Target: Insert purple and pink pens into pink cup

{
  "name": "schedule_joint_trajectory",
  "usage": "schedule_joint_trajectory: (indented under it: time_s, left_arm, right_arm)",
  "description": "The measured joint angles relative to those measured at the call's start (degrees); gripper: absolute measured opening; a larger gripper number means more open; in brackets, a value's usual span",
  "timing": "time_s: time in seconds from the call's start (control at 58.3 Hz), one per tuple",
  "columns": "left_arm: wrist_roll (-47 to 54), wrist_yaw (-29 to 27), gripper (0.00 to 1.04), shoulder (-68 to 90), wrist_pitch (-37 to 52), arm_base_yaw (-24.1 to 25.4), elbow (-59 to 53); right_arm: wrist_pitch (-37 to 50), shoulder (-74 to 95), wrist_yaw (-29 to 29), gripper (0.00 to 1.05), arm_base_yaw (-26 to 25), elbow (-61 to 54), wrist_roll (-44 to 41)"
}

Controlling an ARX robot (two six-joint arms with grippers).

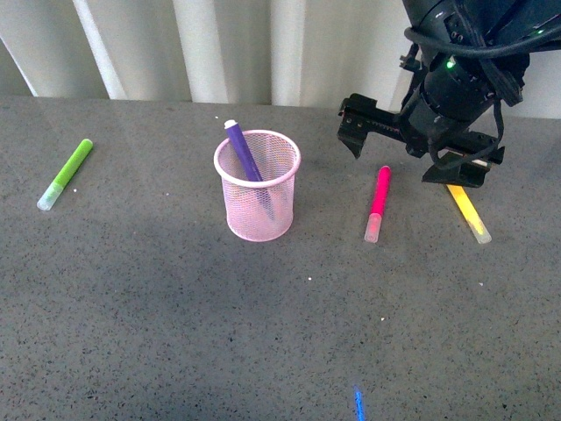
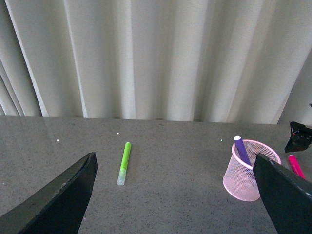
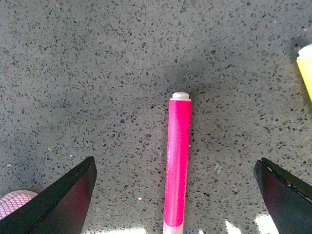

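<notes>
The pink cup (image 1: 254, 215) stands upright mid-table with the purple pen (image 1: 241, 149) leaning inside it, tip above the rim. To its right the pink pen (image 1: 379, 200) lies flat on the table. My right gripper (image 1: 408, 151) hovers open over the pen's far end. In the right wrist view the pink pen (image 3: 177, 161) lies centred between the spread fingers of the right gripper (image 3: 174, 162), untouched. My left gripper (image 2: 174, 156) is open and empty, out of the front view; its camera shows the cup (image 2: 243, 183), the purple pen (image 2: 241, 151) and the pink pen (image 2: 295, 165).
A lime-green marker (image 1: 66, 174) lies far left. A yellow marker (image 1: 469, 213) lies right of the pink pen, partly under my right arm, and shows at the edge of the right wrist view (image 3: 306, 68). Pale curtains close the table's back.
</notes>
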Motion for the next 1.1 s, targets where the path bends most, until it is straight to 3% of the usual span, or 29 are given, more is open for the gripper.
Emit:
schedule_joint_trajectory:
  time_s: [0.6, 1.097]
  left_arm:
    - [0.0, 0.0, 0.98, 0.0, 0.0, 0.0, 0.0]
    - [0.0, 0.0, 0.98, 0.0, 0.0, 0.0, 0.0]
  right_arm:
    - [2.16, 4.63, -0.85, 0.97, -1.16, 0.46, 2.84]
    - [4.15, 5.05, -2.56, 0.22, -4.7, -0.2, 3.08]
